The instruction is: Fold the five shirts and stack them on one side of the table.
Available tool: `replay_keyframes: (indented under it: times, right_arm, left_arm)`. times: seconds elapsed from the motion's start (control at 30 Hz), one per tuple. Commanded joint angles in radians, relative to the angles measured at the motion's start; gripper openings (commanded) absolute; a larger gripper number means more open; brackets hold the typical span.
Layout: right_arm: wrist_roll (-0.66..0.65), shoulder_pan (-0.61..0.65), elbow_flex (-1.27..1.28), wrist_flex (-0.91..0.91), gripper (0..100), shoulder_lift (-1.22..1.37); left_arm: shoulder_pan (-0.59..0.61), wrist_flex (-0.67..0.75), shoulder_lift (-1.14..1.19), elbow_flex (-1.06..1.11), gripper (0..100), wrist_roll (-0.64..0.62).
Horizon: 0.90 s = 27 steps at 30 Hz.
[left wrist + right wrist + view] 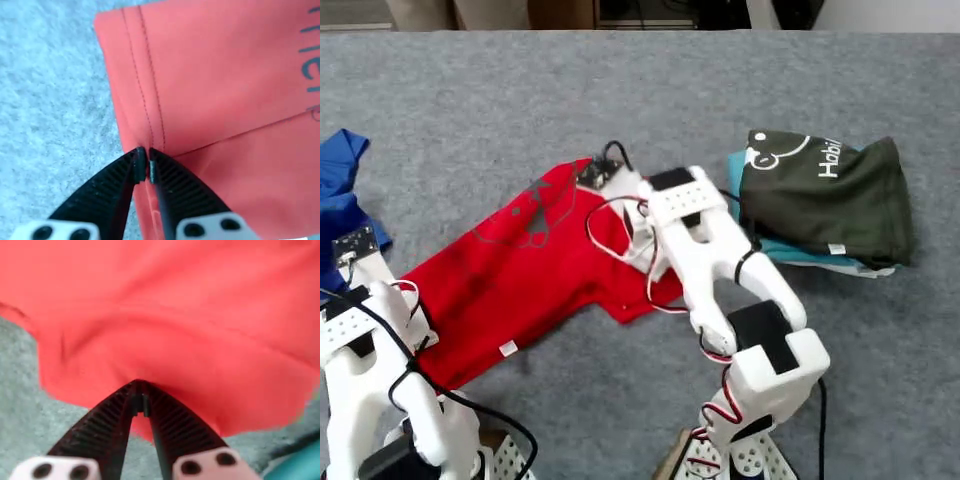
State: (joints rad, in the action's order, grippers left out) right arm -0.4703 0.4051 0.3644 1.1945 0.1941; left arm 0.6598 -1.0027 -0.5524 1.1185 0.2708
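Observation:
A red shirt (520,270) lies folded in half lengthwise on the grey table, left of centre. My left gripper (145,162) is shut on its hemmed edge (145,100), where the cloth meets the table. In the high view that arm (370,350) stands at the near left, by the shirt's left corner. My right gripper (140,400) is shut on a bunched fold of the red shirt (175,315). Its arm (720,260) leans over the shirt's right side. A folded stack (825,200) sits at the right: a dark shirt on top, with teal and white ones beneath.
A blue shirt (340,190) lies crumpled at the left edge of the table. Grey table surface (620,90) runs open behind the red shirt. A teal edge (300,465) of the stack lies close to my right gripper. Cables trail from both arms.

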Motion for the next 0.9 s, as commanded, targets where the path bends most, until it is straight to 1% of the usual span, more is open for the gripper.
replay_keyframes:
  times: [0.0, 0.07, 0.17, 0.23, 0.4, 0.53, 0.67, 0.77, 0.87]
  right_arm:
    - [-0.037, 0.008, 0.025, -0.012, 0.5, -0.024]
    - [-0.054, 0.008, 0.041, -0.011, 0.5, -0.012]
    - [-0.054, 0.007, 0.073, -0.011, 0.5, -0.010]
    - [-0.060, 0.013, 0.085, -0.009, 0.5, -0.010]
    - [-0.074, 0.028, 0.077, 0.034, 0.5, -0.088]
    - [-0.083, -0.019, 0.030, 0.063, 0.5, -0.239]
    - [-0.239, -0.004, 0.022, 0.143, 0.8, -0.404]
    - [-0.414, 0.022, 0.090, 0.198, 0.9, -0.495]
    - [-0.569, 0.024, 0.191, 0.212, 0.9, -0.550]
  left_arm:
    - [0.025, 0.052, -0.001, -0.005, 3, -0.002]
    - [0.066, 0.101, 0.005, -0.014, 3, -0.002]
    - [0.135, 0.141, 0.008, -0.043, 3, 0.061]
    - [0.164, 0.143, 0.008, -0.068, 3, 0.091]
    - [0.193, 0.141, 0.008, -0.132, 3, 0.121]
    - [0.201, 0.138, 0.001, -0.149, 3, 0.121]
    - [0.256, 0.146, -0.001, -0.155, 3, 0.123]
    - [0.311, 0.150, 0.007, -0.149, 3, 0.123]
    - [0.345, 0.216, 0.008, -0.097, 3, 0.123]
